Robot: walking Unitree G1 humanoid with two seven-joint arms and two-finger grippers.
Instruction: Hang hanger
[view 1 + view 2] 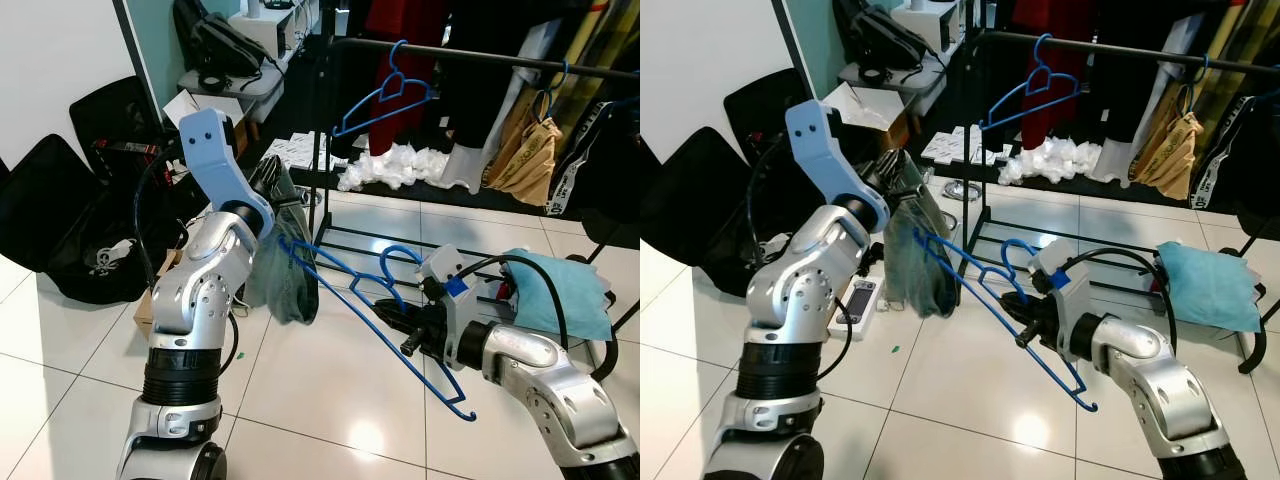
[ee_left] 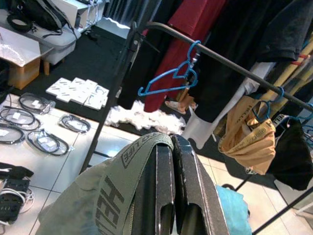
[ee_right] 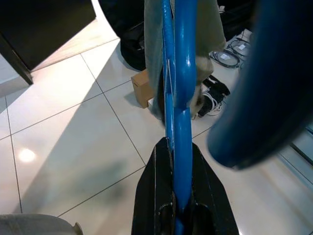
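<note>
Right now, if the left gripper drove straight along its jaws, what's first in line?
Probably the clothes rail near its empty blue hanger. The left gripper, shut on the grey-green garment, aims that way; depth unclear.

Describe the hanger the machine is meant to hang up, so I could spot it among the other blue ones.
Start at the black clothes rail, where a blue hanger already hangs bare. Drop to the tiled floor in front: the held hanger is low and slanted, gripped in the right claw, a grey-green garment at its far end.
</note>
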